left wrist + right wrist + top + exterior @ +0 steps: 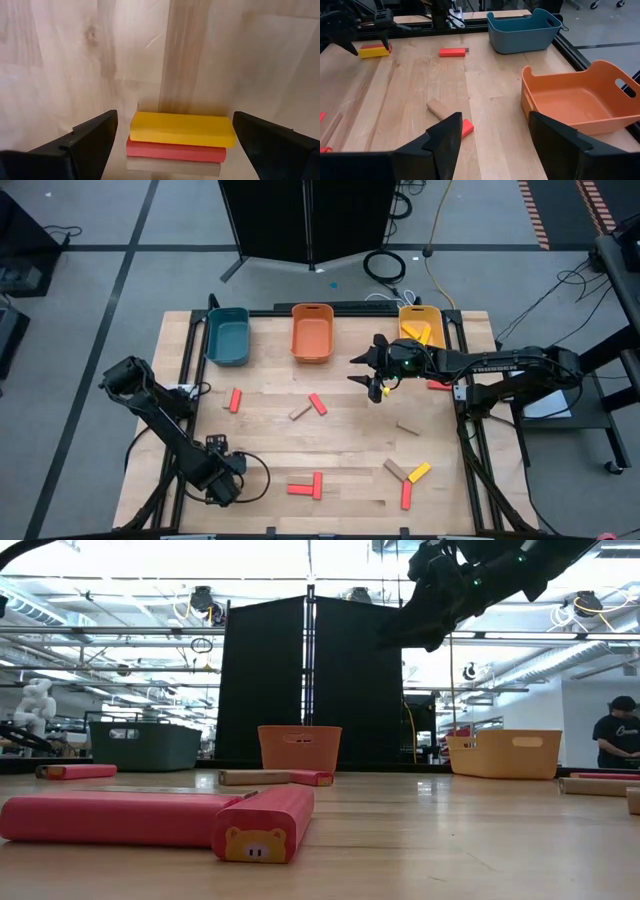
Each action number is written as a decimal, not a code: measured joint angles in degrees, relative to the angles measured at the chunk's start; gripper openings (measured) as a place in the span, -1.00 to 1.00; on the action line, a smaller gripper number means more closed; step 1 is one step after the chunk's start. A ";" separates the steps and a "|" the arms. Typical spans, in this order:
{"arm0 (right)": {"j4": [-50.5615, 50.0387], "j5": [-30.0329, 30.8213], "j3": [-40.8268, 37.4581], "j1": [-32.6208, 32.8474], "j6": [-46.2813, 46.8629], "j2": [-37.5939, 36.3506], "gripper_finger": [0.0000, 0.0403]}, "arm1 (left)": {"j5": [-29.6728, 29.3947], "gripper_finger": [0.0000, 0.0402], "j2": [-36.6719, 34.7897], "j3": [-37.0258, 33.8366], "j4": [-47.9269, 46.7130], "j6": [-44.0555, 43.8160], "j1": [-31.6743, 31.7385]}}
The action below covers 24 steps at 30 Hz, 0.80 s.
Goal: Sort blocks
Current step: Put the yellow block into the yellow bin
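Left gripper [222, 476] low over the table's near left corner, fingers spread wide, nothing grasped. Between those fingers, a row of three blocks: yellow block [181, 129], red block [175, 150] beside it, tan block [172, 167] at the end. Row hidden from above by the gripper itself.

Right gripper [378, 382] raised above the table between the orange bin [311, 333] and the yellow bin [421, 326], jaws apart, empty.

Along the far edge, three bins: teal bin [228, 337], orange, yellow. Inside the yellow bin, yellow pieces [421, 333], possibly two; hard to separate.

Loose on the wood, six red: one [234, 400] near the teal bin, one [317, 403] touching a tan one [301, 412], two [305, 487] meeting in a T at the near edge, one [407, 496] near right, one [438, 386] partly under the right arm. At least four loose tan, including one alone [407, 428] and one [395, 469] beside a single loose yellow [419, 472].

Beyond the table, a black partition [305, 220] and a person [612, 736].
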 joint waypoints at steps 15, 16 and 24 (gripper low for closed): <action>0.00 0.00 0.02 0.00 -0.05 0.01 0.10 | -1.22 0.96 0.00 0.00 1.76 0.02 0.00; 0.00 0.00 0.02 0.00 -0.05 0.02 0.10 | -1.22 0.96 0.00 0.00 1.76 0.04 0.00; -0.13 0.00 0.02 0.00 -0.05 0.02 0.10 | -1.18 0.96 0.00 0.00 1.76 -0.04 0.00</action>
